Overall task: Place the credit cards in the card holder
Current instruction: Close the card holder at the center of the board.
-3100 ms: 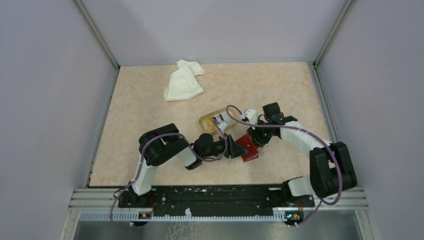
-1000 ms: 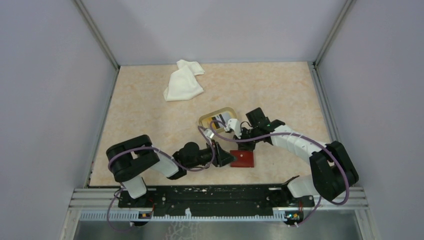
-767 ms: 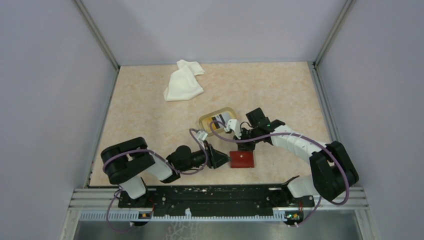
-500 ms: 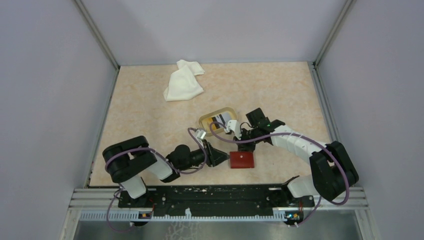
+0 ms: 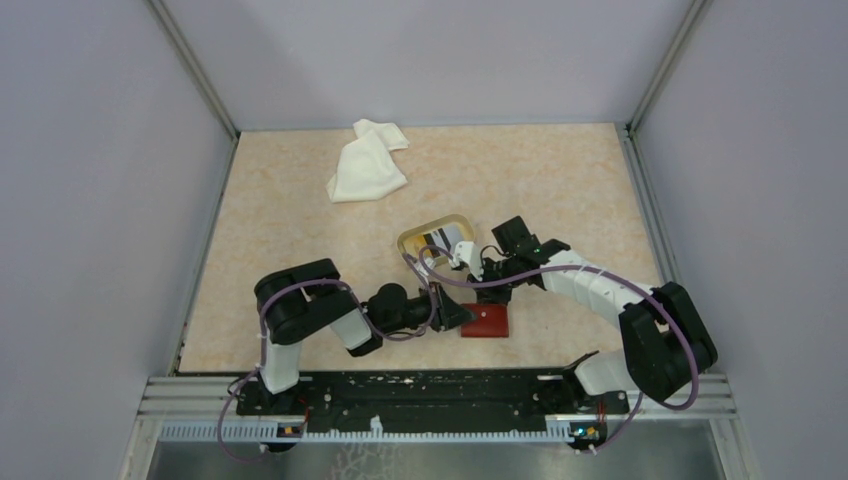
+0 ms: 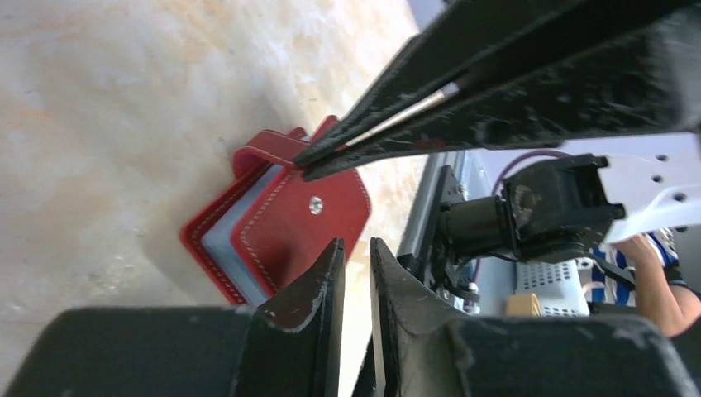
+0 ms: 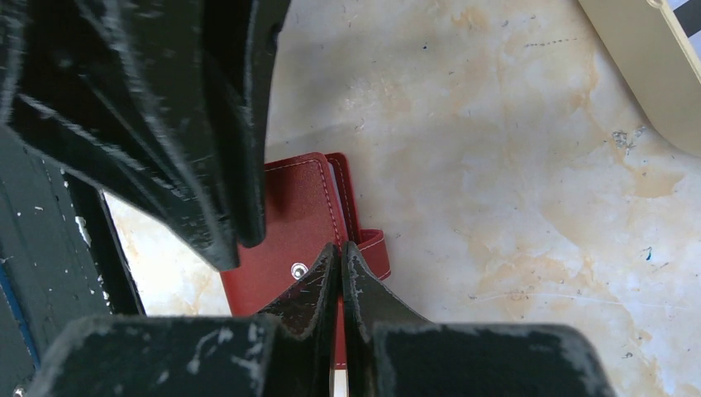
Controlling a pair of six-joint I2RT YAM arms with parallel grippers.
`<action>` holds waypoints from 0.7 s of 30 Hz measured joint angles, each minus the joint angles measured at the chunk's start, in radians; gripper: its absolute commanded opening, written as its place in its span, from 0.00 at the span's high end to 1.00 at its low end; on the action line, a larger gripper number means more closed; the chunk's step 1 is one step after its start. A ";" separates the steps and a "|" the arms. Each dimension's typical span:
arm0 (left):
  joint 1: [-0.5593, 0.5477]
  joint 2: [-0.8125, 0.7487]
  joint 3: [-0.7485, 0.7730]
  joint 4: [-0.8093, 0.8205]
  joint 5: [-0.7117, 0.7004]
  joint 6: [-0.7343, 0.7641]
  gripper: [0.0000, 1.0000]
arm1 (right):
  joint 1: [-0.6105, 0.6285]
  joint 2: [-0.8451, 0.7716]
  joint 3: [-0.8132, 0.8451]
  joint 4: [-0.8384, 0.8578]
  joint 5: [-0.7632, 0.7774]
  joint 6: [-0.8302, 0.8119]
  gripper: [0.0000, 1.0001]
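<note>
Marbled table [image 5: 300,220] | card holder [image 5: 490,323] lying | left gripper [image 6: 355,245] slightly parted | right gripper [image 7: 340,248] clenched

Red card holder [image 5: 487,322] folded flat; credit cards [image 5: 447,236] in tan dish [image 5: 404,243]

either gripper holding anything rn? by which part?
Left gripper: nothing, jaws slightly apart beside the card holder. Right gripper: shut, tips at its snap strap; a real pinch cannot be told.

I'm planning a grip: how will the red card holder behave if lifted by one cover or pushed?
Probably floppy: the card holder lies with covers gaping over pale pockets, so one cover would likely hinge open. Thin and flat, it should slide on the smooth table rather than tip.
</note>
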 measured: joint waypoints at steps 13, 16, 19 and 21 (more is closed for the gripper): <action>-0.003 -0.008 0.031 -0.186 -0.110 -0.024 0.88 | 0.000 -0.039 0.000 -0.006 0.041 -0.013 0.67; -0.004 -0.016 0.032 -0.203 -0.117 -0.024 0.88 | 0.000 -0.066 0.000 -0.006 0.060 -0.017 0.63; -0.005 -0.023 0.033 -0.216 -0.122 -0.024 0.89 | 0.000 -0.087 0.000 -0.008 0.067 -0.026 0.61; -0.005 -0.025 0.034 -0.222 -0.122 -0.023 0.89 | -0.008 -0.093 0.000 -0.028 0.063 -0.044 0.57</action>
